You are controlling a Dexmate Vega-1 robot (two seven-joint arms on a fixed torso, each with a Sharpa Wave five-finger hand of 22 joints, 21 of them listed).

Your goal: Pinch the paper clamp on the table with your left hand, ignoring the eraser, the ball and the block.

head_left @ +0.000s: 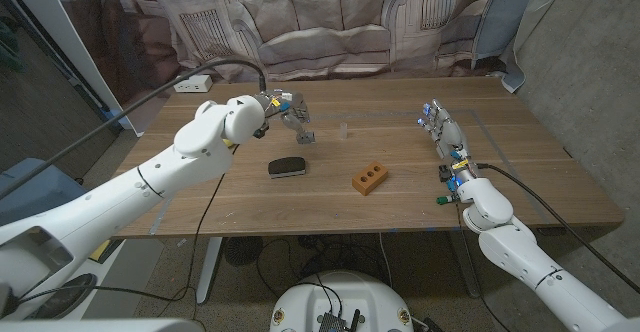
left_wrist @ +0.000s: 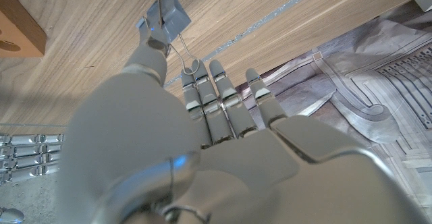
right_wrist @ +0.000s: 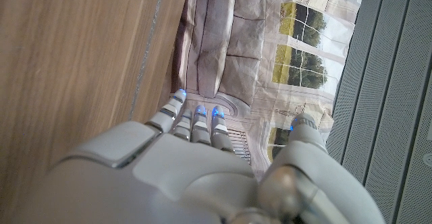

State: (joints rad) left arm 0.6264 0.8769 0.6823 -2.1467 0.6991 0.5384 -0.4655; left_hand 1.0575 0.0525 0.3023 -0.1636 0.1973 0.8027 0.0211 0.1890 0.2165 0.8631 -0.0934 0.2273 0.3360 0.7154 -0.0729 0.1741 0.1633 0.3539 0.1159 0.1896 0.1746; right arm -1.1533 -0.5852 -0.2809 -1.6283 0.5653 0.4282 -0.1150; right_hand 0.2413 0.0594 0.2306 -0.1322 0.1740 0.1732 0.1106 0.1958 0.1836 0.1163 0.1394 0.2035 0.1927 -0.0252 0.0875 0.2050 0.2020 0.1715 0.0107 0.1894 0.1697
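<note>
Left hand (head_left: 285,107) pinches the paper clamp (left_wrist: 166,18) at its fingertips, over the table (head_left: 400,202) near its far side. Right hand (head_left: 445,132) holds nothing, fingers extended. Black eraser (head_left: 286,167) and orange block (head_left: 369,179) lie nearer the robot.

Head camera overlooks table (head_left: 400,187) from above; wrist cameras close, sharing tabletop and backdrop (head_left: 330,17).

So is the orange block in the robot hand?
No, the orange block lies on the table by itself, apart from both hands.
</note>
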